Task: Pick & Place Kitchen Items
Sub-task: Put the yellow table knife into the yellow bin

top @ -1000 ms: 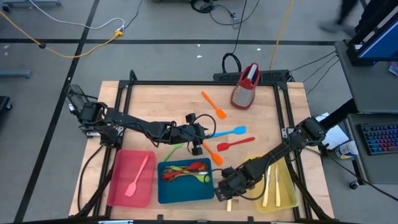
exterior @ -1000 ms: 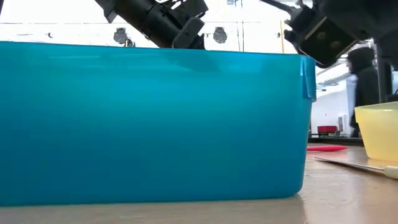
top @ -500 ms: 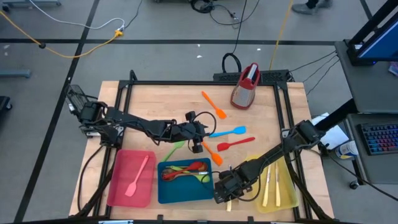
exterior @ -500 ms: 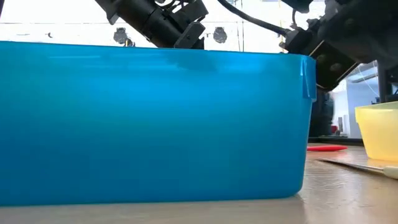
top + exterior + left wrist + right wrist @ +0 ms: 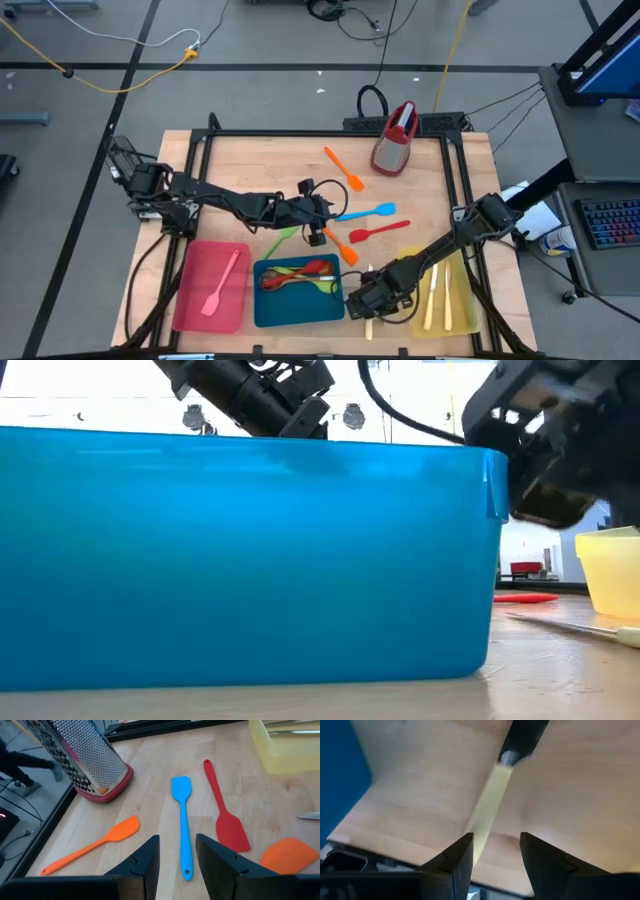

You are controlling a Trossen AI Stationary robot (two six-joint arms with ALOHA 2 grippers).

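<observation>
My right gripper (image 5: 496, 837) (image 5: 362, 305) hangs open, pointing steeply down over a cream-handled knife (image 5: 487, 805) that lies flat on the table between the blue tray (image 5: 262, 318) and the yellow tray (image 5: 467, 312). Its fingers stand on either side of the handle, above it. My left gripper (image 5: 177, 840) (image 5: 322, 238) waits open over the table's middle, aimed at a blue spatula (image 5: 182, 825). Beside that lie a red spatula (image 5: 225, 815) and two orange spatulas (image 5: 100, 845) (image 5: 287, 855). A green spatula (image 5: 280, 240) lies under the left arm.
The blue tray holds red and green spoons (image 5: 300, 275). A pink spatula (image 5: 220, 285) lies in the red tray (image 5: 190, 305), and two cream knives (image 5: 430, 295) in the yellow tray. A metal grater (image 5: 395, 135) stands at the far edge. The table's near edge is close to the right gripper.
My right gripper has sunk toward the table beside the blue tray's right wall and has rolled a little about its own pointing line. The left arm and all the utensils have kept still.
</observation>
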